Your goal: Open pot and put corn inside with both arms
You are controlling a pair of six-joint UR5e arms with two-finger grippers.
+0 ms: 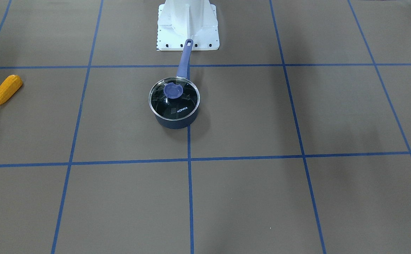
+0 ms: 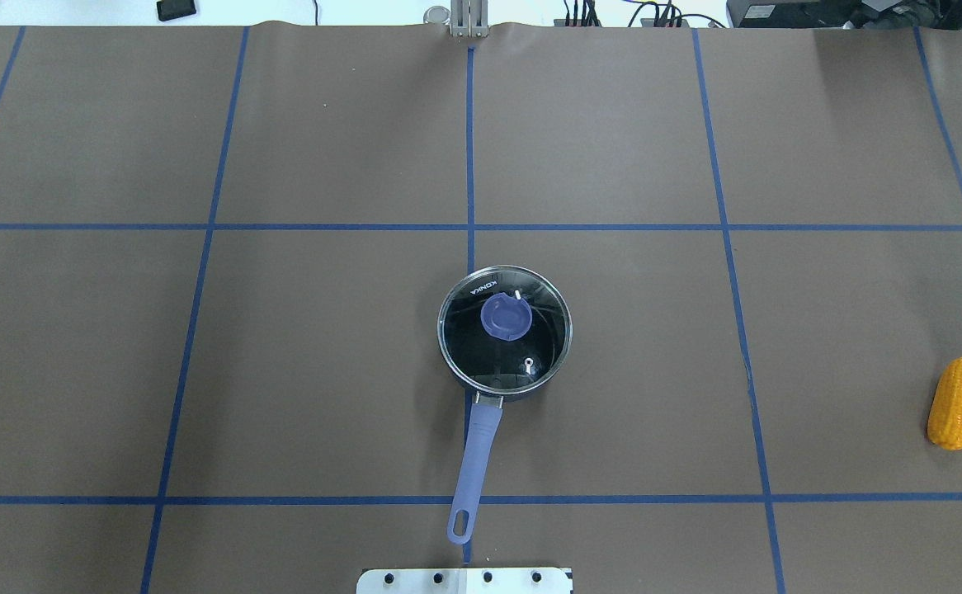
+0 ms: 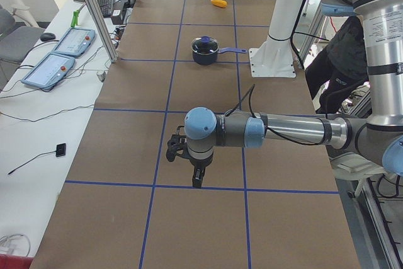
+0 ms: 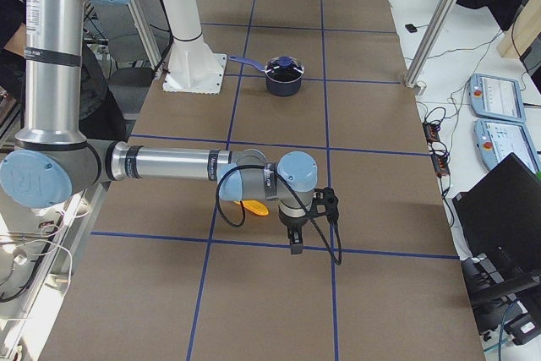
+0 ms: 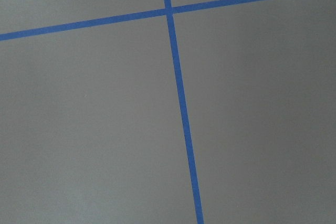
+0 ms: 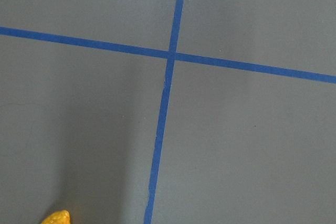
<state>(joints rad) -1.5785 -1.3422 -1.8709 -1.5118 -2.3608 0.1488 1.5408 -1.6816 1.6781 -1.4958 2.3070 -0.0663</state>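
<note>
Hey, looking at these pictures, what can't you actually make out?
1. Left gripper and right gripper: only in the side views, too small to tell open or shut.
2. Corn: exterior right view, partly hidden behind the right arm; right wrist view, cut off by the bottom edge.
3. Pot inside: overhead view, dark reflections on the glass lid mask it.

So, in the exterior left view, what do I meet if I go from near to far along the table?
left arm → pot → corn. The white base stands about level with the pot, so it is left out.
</note>
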